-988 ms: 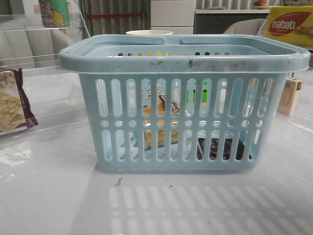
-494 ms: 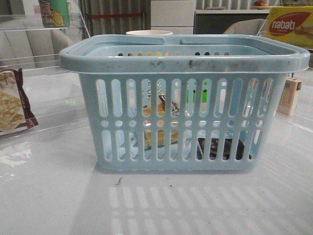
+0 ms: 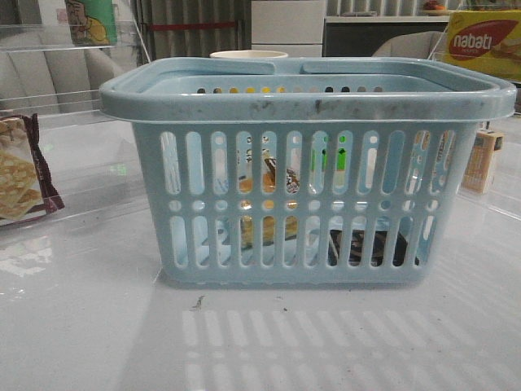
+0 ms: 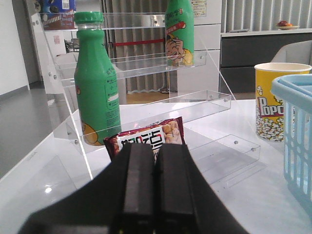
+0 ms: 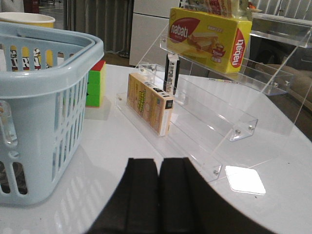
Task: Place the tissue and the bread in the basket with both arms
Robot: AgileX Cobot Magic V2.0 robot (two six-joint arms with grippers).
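With both jaws closed, L tool [image 4: 155, 187] & R tool [image 5: 159, 200] empty

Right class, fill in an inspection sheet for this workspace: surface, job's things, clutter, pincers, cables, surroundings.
Surface: glossy white table, small dark speck near basket.
Job's things: bread and tissue lie inside blue basket.
Clutter: cracker packet, green bottle, popcorn cup, colour cube, nabati box, small carton.
Pincers: left pincer shut, empty; right pincer shut, empty.
Cables: nothing seen.
Surroundings: clear acrylic shelves on both sides.
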